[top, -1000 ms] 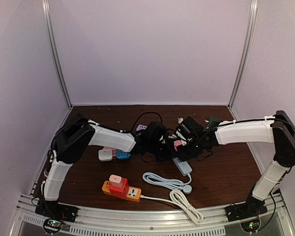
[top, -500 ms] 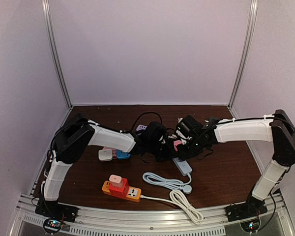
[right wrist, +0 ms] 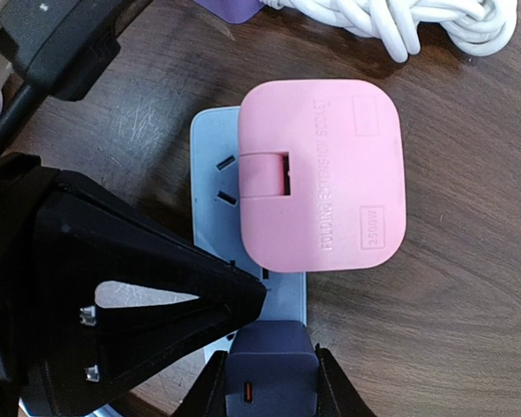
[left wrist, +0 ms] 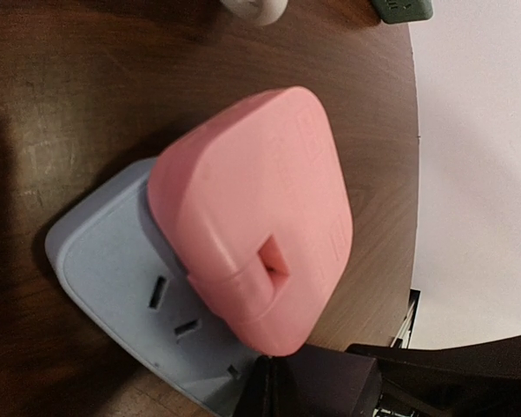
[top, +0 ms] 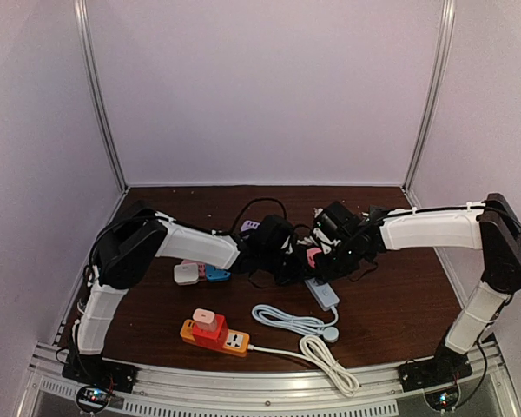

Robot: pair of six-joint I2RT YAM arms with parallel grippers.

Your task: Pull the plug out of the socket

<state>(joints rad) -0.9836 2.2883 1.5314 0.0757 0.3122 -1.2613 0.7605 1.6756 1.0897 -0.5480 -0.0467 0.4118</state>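
**Grip set on the plug, pull not yet made**

The right hand appears clenched on the dark purple plug, a finger tight against each side. The plug sits around the middle of the grey power strip, just beside a pink adapter, at mid tabletop. The left hand lies against the strip; I cannot tell whether it grips. Next, I judge, the right hand will open.
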